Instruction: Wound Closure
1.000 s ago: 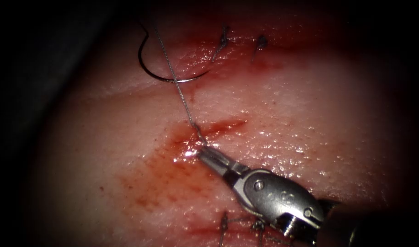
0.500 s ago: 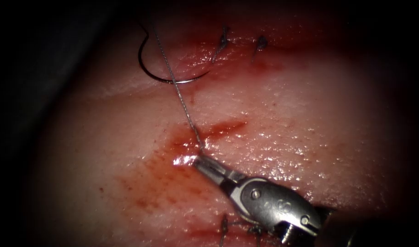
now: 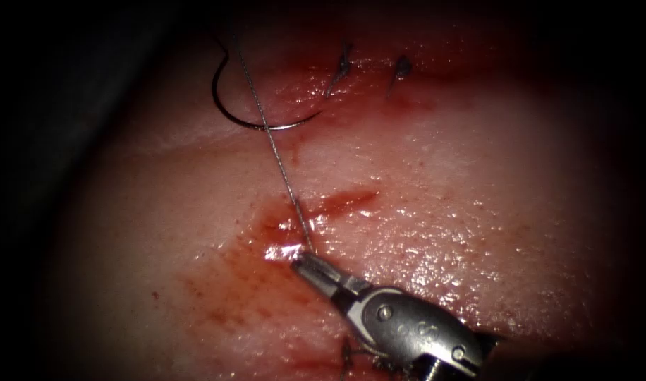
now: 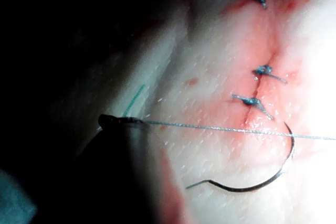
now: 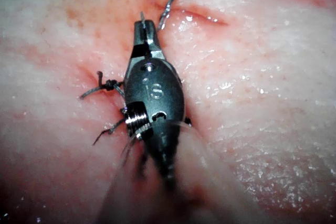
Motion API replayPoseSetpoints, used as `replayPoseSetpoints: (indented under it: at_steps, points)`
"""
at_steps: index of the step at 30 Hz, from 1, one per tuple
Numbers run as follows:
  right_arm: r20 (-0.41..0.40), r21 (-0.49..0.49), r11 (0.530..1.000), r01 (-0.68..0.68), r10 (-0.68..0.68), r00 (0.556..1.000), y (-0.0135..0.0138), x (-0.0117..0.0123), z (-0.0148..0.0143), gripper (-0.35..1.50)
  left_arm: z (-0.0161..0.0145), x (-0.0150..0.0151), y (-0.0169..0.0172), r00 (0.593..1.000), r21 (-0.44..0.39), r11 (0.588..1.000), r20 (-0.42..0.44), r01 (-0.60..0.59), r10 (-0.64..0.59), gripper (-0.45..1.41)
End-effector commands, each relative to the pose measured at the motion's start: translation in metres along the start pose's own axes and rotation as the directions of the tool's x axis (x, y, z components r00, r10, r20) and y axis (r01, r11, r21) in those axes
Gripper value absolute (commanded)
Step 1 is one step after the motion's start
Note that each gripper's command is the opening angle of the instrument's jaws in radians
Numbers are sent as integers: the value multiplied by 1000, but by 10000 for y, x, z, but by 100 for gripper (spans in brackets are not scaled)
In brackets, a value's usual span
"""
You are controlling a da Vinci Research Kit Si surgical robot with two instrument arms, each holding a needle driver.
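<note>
In the endoscope view my right tool (image 3: 300, 262) comes up from the bottom edge. Its jaws are shut on the thread (image 3: 284, 180) just left of a short red cut (image 3: 344, 199) in the tissue (image 3: 443, 212). The thread runs taut up and left, crossing the curved needle (image 3: 256, 125). No tool holds the needle, which lies on the tissue left of the far stitches. In the left wrist view the needle (image 4: 247, 189) lies flat, and the thread (image 4: 220, 128) ends at my dark left tool (image 4: 106, 120), which grips it. The right wrist view shows the right tool (image 5: 143, 31) holding the thread (image 5: 169, 2).
Two tied stitches (image 3: 343, 67) sit at the far end of the wound. More knots (image 3: 347, 351) lie beside the right tool's wrist (image 3: 415, 331). Red fluid (image 3: 238, 282) stains the tissue left of the tool. The tissue's left side falls into darkness.
The right tool has drawn back down and slightly left with the thread in its jaws. The kink near its tip is gone and the thread is straight. The needle has stayed put.
</note>
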Motion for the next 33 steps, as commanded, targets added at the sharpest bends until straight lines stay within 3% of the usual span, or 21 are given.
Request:
replayPoseSetpoints:
  at_steps: [1, 11, 15, 16, 17, 20, 21, 22, 23, 27, 33]
  points:
    - [3, 3, 1000, -2, 2, 1000, -9, -6, 3, -35, 10, 2, 2, 1000, 4, 1000, -3, -2, 2, -45]
    - [5, 68, 998, -16, 16, 1000, -18, 0, 5, -35, 1, 5, 8, 1000, 20, 1000, -7, 3, -3, -45]
    - [-48, 106, 994, -13, 18, 999, -13, 8, 11, -35, -12, 11, 18, 1000, 19, 1000, -23, 0, 0, -45]
    - [-69, 129, 991, -14, 24, 997, -9, 12, 15, 5, -26, 17, 27, 999, 18, 1000, -38, -3, 4, -45]
    - [-69, 129, 991, -14, 24, 997, -9, 12, 15, 5, -26, 17, 27, 999, 18, 1000, -38, -3, 4, -45]
    - [-75, 139, 990, 7, 4, 997, -1, 16, 21, 34, -47, 26, 46, 998, 13, 1000, -56, -14, 15, -45]
    - [-78, 137, 991, 10, 0, 997, 1, 17, 23, 52, -54, 28, 52, 998, 7, 1000, -60, -20, 21, -45]
    - [-88, 132, 991, 11, 0, 996, 7, 19, 27, 99, -70, 33, 70, 997, -9, 999, -68, -45, 45, -45]
    - [-95, 128, 992, 9, 3, 995, 9, 21, 28, 111, -77, 35, 79, 996, -18, 998, -71, -56, 54, -45]
    - [-106, 123, 992, 18, -5, 994, 15, 27, 27, 126, -105, 40, 115, 994, -60, 996, -89, -73, 67, -45]
    - [-108, 134, 991, 15, 0, 994, 28, 48, 17, 126, -137, 39, 157, 990, -90, 991, -108, -98, 88, -45]
